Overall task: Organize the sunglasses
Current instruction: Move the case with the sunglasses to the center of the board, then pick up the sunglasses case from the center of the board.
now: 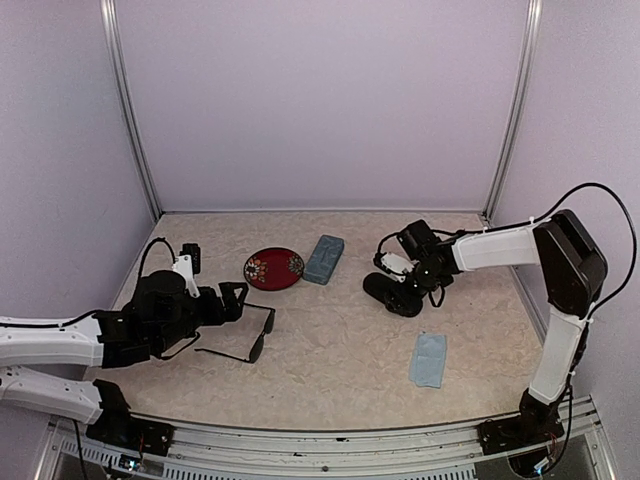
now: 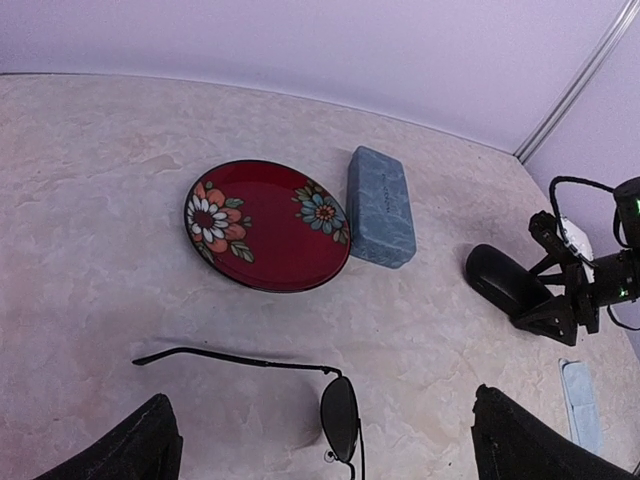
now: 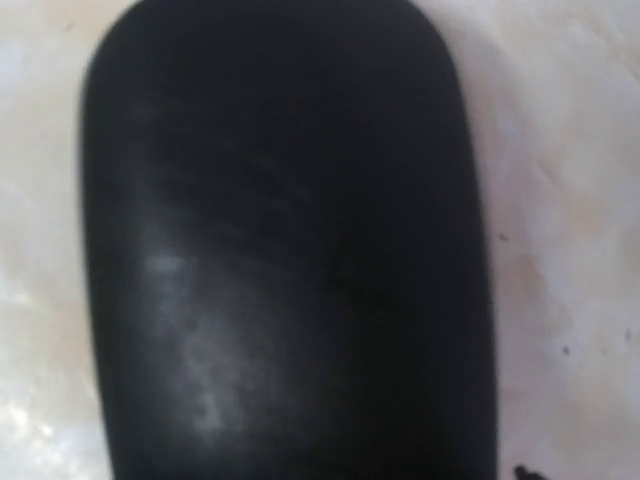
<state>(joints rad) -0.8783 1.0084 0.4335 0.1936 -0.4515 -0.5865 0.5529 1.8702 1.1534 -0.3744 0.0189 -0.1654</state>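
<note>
The left hand (image 1: 233, 298) is spread wide just beside the thin black-framed sunglasses (image 2: 340, 415), which lie unfolded on the counter (image 1: 340, 350) near a red floral plate (image 2: 265, 225). The right hand (image 1: 403, 284) is at the black oval case (image 3: 290, 240), spread open and not gripping.

Thin-framed sunglasses (image 1: 268, 321) lying unfolded on the table (image 1: 340, 340)

One pair shows: a slim black wire frame with dark oval lenses (image 2: 340, 415). Both temple arms are spread open, and the one seen from the left wrist runs long and straight to the left. The pair rests at the table's left front, near the red flowered plate (image 1: 273, 268) but not touching it.
</note>
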